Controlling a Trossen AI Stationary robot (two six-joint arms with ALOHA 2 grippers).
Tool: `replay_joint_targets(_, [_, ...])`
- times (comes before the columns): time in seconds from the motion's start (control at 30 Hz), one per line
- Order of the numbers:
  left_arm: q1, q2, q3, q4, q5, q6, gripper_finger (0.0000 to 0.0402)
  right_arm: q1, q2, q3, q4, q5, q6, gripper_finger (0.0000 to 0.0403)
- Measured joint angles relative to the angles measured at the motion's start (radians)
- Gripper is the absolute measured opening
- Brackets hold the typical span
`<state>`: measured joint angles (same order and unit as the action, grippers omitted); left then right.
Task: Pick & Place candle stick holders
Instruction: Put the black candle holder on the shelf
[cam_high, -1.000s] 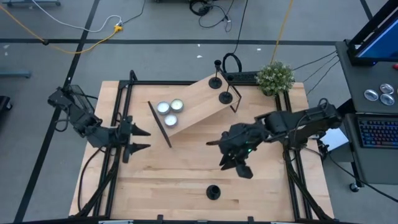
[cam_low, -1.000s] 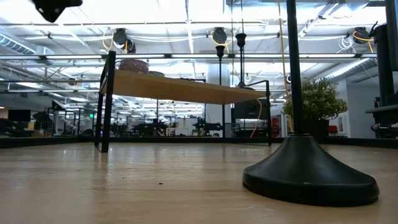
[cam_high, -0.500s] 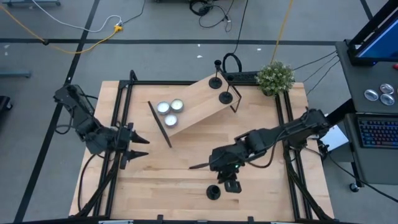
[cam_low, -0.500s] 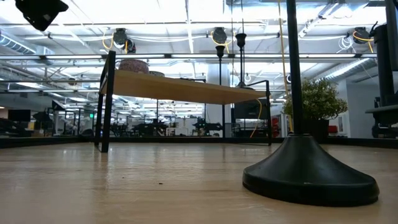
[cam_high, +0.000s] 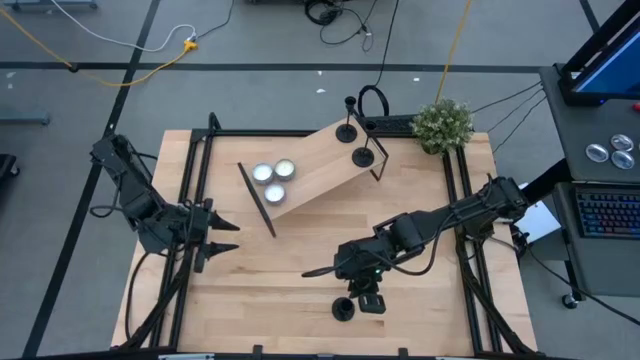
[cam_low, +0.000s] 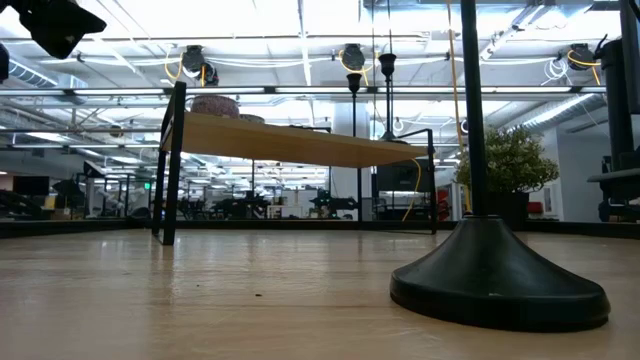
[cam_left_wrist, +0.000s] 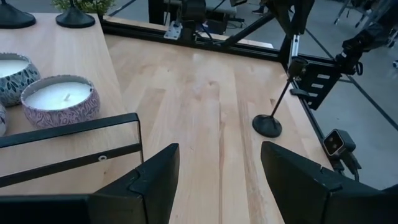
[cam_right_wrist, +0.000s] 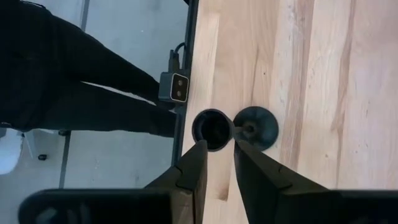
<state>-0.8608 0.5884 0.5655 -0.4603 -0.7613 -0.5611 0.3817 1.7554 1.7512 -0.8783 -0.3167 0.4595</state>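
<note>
One black candlestick holder (cam_high: 343, 308) stands upright on its round base near the table's front edge. It also shows in the low view (cam_low: 497, 280) and the left wrist view (cam_left_wrist: 267, 126). My right gripper (cam_right_wrist: 217, 144) hangs over it, open by a narrow gap, with the small cup top (cam_right_wrist: 211, 129) not between its fingertips. Two more black holders (cam_high: 347, 130) (cam_high: 362, 155) stand on the far end of a raised wooden shelf (cam_high: 315, 165). My left gripper (cam_high: 228, 238) is open and empty at the table's left side. My right gripper comes at the holder from above, pointing down, with its fingertips (cam_right_wrist: 200, 148) beside the cup top. I cannot tell whether they touch it. The holder stands upright with its base (cam_right_wrist: 256, 129) on the table.
Three tealight candles (cam_high: 272, 175) sit on the near-left end of the shelf, which rests on black frame legs (cam_high: 258, 200). A potted plant (cam_high: 442, 122) stands at the far right corner. A black rail frame (cam_high: 200, 200) borders the table. A small camera (cam_right_wrist: 173, 87) sits at the front edge.
My right gripper has moved toward the table's near edge and left, from the middle of the table to above the holder by the front edge. The holder has stayed where it was. My left gripper has shifted a little toward the near edge.
</note>
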Motion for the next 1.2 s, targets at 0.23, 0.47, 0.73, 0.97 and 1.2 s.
replay_joint_targets(0.23, [0.0,0.0,0.0,0.001,0.001,0.006,0.0232,0.0,0.0,-0.051,-0.007,0.001,0.039,0.0101])
replay_joint_targets(0.47, [0.0,0.0,0.0,0.001,0.002,0.013,0.0232,0.0,0.0,-0.07,0.008,0.003,0.053,0.0142])
replay_joint_targets(0.73, [0.0,-0.001,0.0,0.001,0.029,0.037,0.0232,-0.001,0.0,-0.07,0.061,0.003,0.053,0.0146])
replay_joint_targets(0.97, [0.0,-0.001,0.0,-0.01,0.03,0.043,0.0232,-0.003,0.0,-0.07,0.065,0.002,0.06,0.0146])
replay_joint_targets(1.2, [0.0,-0.003,0.0,-0.018,0.028,0.043,0.0232,0.002,0.011,-0.071,0.078,0.001,0.059,0.0146])
